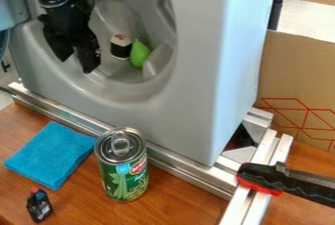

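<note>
The black gripper point(74, 63) hangs at the upper left, in front of the round opening of a grey washer-like housing point(196, 72). Its two fingers stand apart, pointing down, and nothing shows between them. Just right of it, inside the opening, sits a small white-and-black object point(120, 48) with a reddish mark on top. A bright green pear-shaped object point(139, 54) stands beside that one, farther right. On the wooden table below are a folded blue cloth point(51, 154), an upright green can point(123, 168) with a pull-tab lid, and a small black bottle point(39, 205) with a red cap.
A metal rail point(186, 166) runs along the housing's base, between it and the items on the table. At the lower right, a black-and-red clamp point(288, 182) lies across more metal bars. A cardboard sheet point(298, 82) stands behind on the right.
</note>
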Tool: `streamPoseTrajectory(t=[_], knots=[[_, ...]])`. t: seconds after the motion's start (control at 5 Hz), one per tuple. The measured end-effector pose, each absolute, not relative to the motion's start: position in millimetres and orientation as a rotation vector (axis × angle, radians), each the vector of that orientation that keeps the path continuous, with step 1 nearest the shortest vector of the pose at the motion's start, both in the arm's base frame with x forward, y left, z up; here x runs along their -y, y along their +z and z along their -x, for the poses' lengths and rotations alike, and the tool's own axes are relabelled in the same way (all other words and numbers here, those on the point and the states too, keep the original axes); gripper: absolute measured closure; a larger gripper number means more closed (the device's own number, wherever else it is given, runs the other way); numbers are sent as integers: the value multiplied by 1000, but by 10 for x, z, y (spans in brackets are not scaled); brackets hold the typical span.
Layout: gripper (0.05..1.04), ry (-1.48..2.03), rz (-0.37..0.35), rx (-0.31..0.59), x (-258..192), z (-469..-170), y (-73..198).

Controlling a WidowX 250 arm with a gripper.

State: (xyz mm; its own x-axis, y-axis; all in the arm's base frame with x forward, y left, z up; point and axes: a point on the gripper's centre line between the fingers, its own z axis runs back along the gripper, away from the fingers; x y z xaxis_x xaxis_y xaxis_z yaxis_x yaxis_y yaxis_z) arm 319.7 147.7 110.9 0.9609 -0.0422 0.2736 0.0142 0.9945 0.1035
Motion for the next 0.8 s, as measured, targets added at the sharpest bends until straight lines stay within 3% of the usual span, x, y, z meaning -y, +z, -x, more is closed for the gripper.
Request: streamPoseTrajectory(t=[0.2, 0.8], knots=[[83, -41, -134, 361, -1522, -3301, 1102], [83, -131, -89, 672, -1430, -3430, 993]])
